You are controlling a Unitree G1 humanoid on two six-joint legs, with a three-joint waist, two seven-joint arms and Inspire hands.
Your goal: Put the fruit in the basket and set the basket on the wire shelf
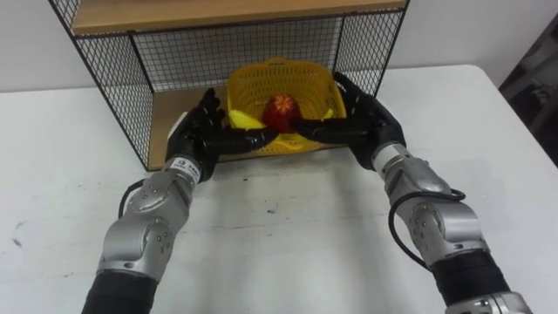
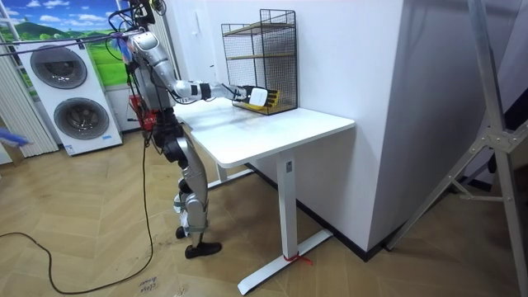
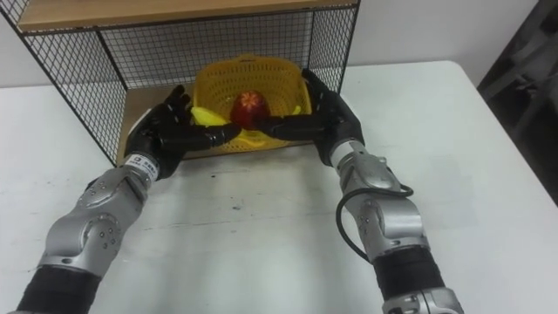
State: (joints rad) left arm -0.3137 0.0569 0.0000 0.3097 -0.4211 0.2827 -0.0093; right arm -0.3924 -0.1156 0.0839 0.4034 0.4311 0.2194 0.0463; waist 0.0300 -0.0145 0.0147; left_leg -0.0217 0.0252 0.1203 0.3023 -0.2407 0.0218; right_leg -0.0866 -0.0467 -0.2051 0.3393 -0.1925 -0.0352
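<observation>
1. Left hand (image 1: 202, 131) and right hand (image 1: 359, 118) are resting against the yellow basket (image 1: 279, 77), one per side. Fingers run up the outer walls and the thumbs lie across the front rim, almost meeting in the middle.
2. Fruit is loaded: a red apple (image 1: 282, 111) sits in the middle and a banana (image 1: 242, 117) lies just beside it on the robot's left. I see no loose fruit on the white table (image 1: 279, 227), so I judge the first half of the task done.
3. Basket is at the mouth of the lower bay of the wire shelf (image 1: 113, 70). It is level, with the opening facing up. Its back is already under the upper wooden board (image 1: 218, 13).
4. I can't tell whether its base rests on the bottom board (image 1: 162, 122) or hangs just above it, because the hands cover the front edge.
5. In the room view the robot stands at the table's end with both arms stretched out to the shelf (image 2: 260, 62).
6. Step in hand, as I read it, is placing the basket on the shelf.
7. The next move calls for:
   - keeping the basket level so the apple doesn't roll out over the low front rim;
   - pushing it deeper until the base is fully on the board;
   - taking both hands off together and pulling straight back, clear of the mesh side walls.
</observation>
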